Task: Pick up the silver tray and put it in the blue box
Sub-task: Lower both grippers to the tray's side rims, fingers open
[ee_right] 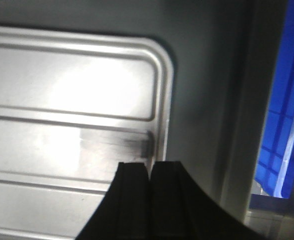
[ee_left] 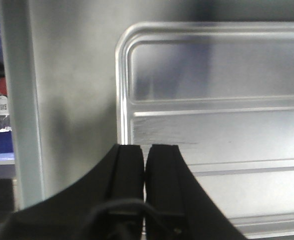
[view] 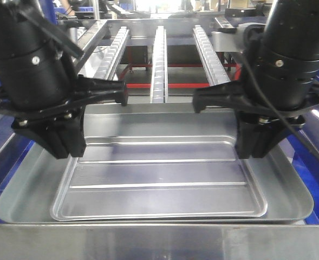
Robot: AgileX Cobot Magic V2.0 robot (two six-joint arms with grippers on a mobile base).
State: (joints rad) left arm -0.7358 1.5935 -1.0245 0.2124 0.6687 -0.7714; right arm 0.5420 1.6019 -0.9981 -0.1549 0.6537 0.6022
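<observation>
The silver tray [view: 159, 189] lies inside a larger, duller grey pan [view: 24, 184]. My left gripper [view: 62, 146] is shut on the tray's left rim. In the left wrist view that rim [ee_left: 121, 100] runs straight in between the closed fingers of the left gripper [ee_left: 146, 147]. My right gripper [view: 254, 146] is shut on the tray's right rim, and the right wrist view shows it [ee_right: 149, 165] pinching that rim [ee_right: 165, 100]. Bright blue plastic of the blue box [ee_right: 281, 125] shows beyond the pan's right wall, and also at the right in the front view [view: 313, 157].
The grey pan's walls [ee_left: 24, 110] surround the tray closely on both sides. Roller conveyor rails [view: 159, 59] run away behind the pan. A flat metal edge [view: 159, 241] crosses the front. More blue [view: 5, 157] shows left of the pan.
</observation>
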